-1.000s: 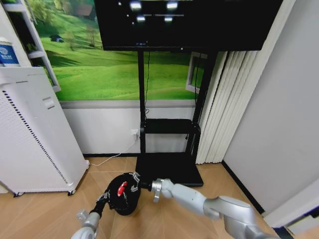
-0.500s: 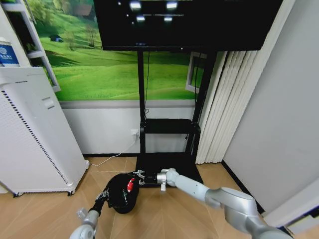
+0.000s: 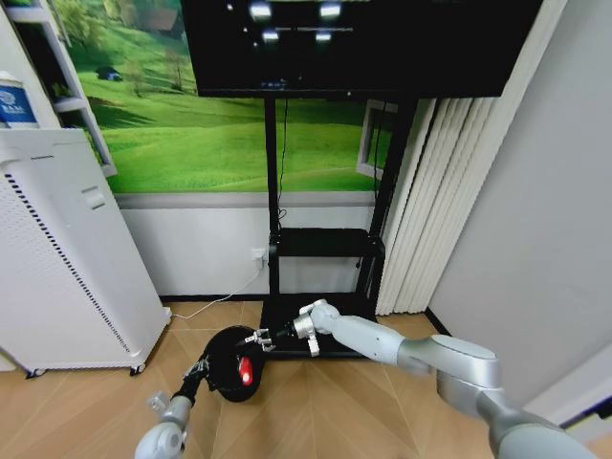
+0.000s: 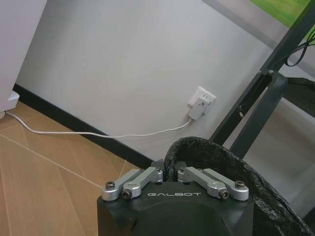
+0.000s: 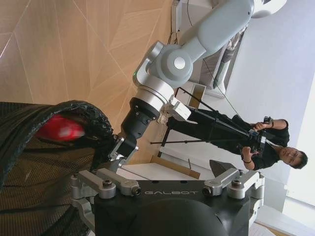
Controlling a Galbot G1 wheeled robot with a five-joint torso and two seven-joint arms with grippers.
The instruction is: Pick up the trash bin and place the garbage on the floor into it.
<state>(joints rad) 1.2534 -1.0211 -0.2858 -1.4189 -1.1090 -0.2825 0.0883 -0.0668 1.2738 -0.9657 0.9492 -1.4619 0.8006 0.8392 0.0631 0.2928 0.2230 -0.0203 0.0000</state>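
The left gripper [image 3: 201, 366] pinches the rim of the small round black mesh trash bin [image 3: 228, 375], tilting its mouth toward the right gripper [image 3: 256, 338]. That gripper's fingers are spread wide; a red wrapper [image 3: 244, 370] lies inside the bin, just below them.

head high, wrists close, sharing bin [image 3: 229, 361]
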